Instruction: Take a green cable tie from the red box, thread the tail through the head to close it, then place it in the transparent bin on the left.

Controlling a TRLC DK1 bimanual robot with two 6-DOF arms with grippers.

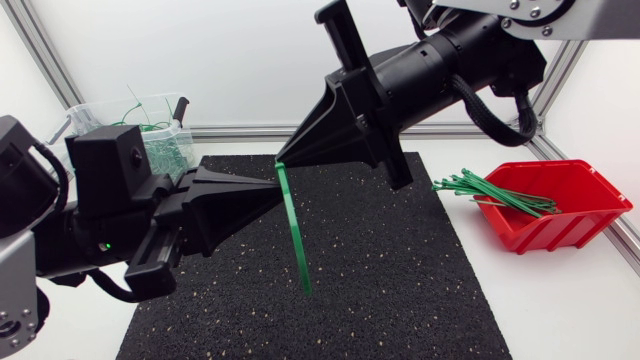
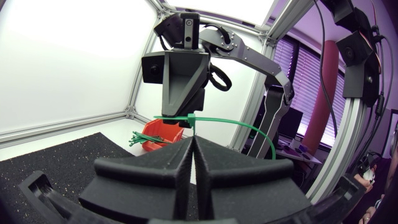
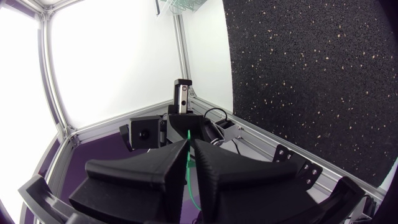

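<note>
Holding the green cable tie clamped in the right hand above the tabletop, strap hanging unlooped, left hand pinched together right at it, seemingly mid-threading, next needing the tail steered into the head.

White table: black speckled mat at centre, red box right, transparent bin left.

The left arm partly hides the transparent bin; the head of the cable tie is indistinct.
</note>
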